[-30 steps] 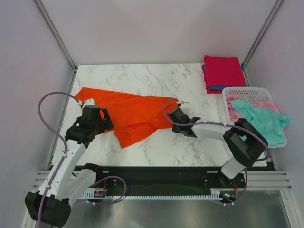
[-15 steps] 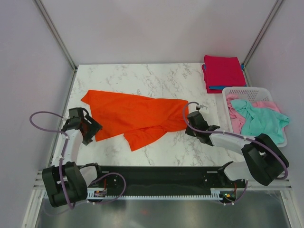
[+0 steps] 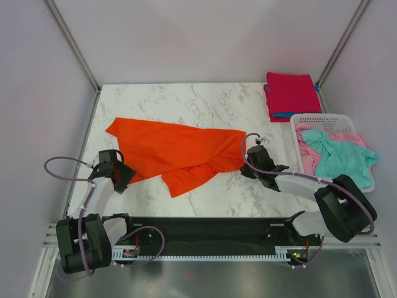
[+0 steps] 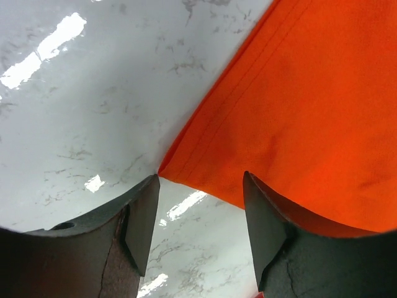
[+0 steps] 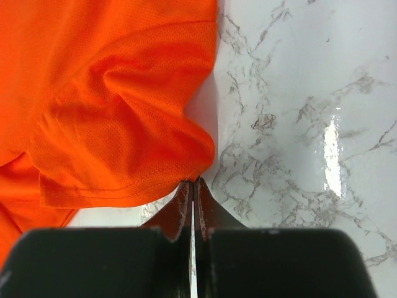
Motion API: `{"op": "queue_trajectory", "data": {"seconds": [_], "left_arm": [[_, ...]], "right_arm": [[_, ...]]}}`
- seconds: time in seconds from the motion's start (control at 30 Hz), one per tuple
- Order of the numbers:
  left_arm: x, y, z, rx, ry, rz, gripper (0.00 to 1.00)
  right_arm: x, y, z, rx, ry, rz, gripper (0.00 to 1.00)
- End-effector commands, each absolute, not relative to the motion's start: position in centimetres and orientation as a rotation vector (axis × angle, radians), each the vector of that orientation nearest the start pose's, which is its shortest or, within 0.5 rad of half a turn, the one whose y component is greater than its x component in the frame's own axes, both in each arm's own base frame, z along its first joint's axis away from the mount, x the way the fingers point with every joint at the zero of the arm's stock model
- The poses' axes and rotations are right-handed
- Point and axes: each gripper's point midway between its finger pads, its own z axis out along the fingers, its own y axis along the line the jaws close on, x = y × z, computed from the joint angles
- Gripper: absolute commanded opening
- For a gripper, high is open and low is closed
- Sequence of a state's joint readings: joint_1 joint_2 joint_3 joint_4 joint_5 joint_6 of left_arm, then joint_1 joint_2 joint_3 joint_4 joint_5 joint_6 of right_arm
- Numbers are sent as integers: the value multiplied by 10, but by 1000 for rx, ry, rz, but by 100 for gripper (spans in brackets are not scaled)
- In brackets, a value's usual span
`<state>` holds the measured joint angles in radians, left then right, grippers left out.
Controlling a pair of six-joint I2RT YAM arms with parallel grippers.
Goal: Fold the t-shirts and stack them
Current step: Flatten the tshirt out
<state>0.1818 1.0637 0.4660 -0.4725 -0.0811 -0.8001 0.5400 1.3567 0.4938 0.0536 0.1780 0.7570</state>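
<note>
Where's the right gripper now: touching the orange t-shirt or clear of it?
Touching. The right wrist view shows it: the bunched edge of the orange t-shirt runs straight into the shut tips of the right gripper, with no marble between them.

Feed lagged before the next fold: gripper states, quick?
Left gripper: open, fingers astride the orange t-shirt hem.
Right gripper: closed, pinching the orange t-shirt edge.

Scanning all three views now, and there's nothing to read: no text, label, brand, number or sign is legible anywhere.
</note>
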Motion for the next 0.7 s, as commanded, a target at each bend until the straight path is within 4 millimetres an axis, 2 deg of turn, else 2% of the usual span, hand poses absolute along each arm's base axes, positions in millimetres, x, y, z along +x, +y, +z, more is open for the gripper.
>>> {"op": "queue_trajectory", "data": {"seconds": [0.0,0.13,0.23,0.27,0.37,0.4,0.47,0.53,0.67], "left_arm": [[222,46,19,-1338,2195,16,64],[218,49,12,-1366,2186,40,62],[223,46,11,-1356,2182,10,53],[226,46,12,-1347,2171,2,43],[228,43,11,-1322,2185,-25,28],[230,41,12,-1319,2183,-40,15],[233,38,12,-1311,2188,-68,2],[237,32,18,-1284,2192,-122,2],[249,22,61,-1172,2143,-233,2]], "right_arm": [[282,168,27,326,2349,462,0],[281,168,27,325,2348,472,0],[281,169,26,321,2353,480,0],[280,169,26,321,2355,481,0],[281,168,25,326,2358,480,0],[281,168,25,326,2356,480,0],[281,168,26,329,2355,482,0],[281,167,26,329,2354,478,0],[281,167,35,315,2327,492,0]]}}
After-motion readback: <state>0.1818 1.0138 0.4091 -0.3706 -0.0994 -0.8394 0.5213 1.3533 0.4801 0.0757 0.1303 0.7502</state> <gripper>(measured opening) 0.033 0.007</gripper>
